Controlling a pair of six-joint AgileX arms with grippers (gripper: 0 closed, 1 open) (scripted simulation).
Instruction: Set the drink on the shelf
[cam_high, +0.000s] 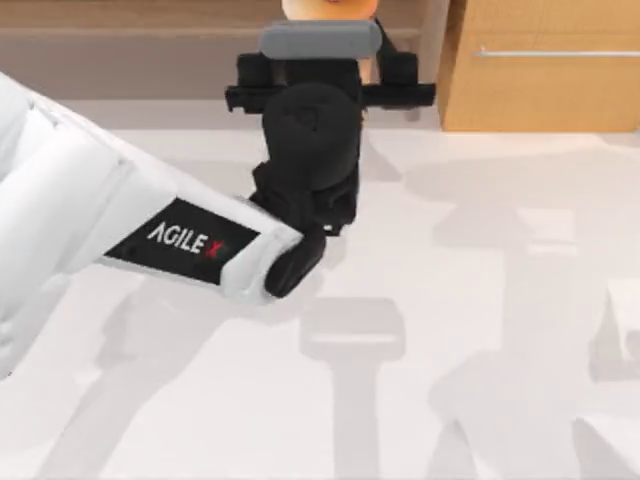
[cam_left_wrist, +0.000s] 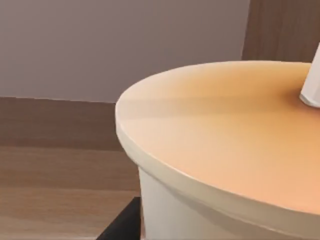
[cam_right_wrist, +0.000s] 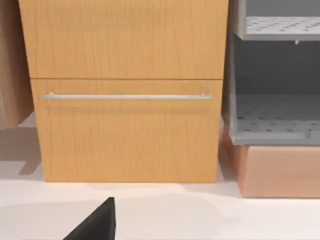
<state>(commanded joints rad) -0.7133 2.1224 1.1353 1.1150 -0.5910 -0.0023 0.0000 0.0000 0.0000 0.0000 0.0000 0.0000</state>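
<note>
The drink (cam_left_wrist: 225, 140) fills much of the left wrist view: a flat orange-brown top, a pale cup wall below it and the foot of a white straw (cam_left_wrist: 312, 85). From above, its orange top (cam_high: 330, 6) peeks out at the back edge, over the shelf (cam_high: 130, 12). My left gripper (cam_high: 325, 70) reaches across the table to the shelf unit and is shut on the drink, with one dark finger (cam_left_wrist: 120, 225) against the cup wall. The brown shelf board (cam_left_wrist: 55, 195) lies just under and beside the cup. The cup's lower part is hidden.
An orange-wood cabinet (cam_high: 545, 70) with a silver bar handle (cam_right_wrist: 125, 96) stands right of the shelf. A grey wire rack (cam_right_wrist: 275, 115) on a tan box sits beside it. My right gripper (cam_right_wrist: 95, 225) hangs low in front of the cabinet. The white table (cam_high: 450, 300) spreads below.
</note>
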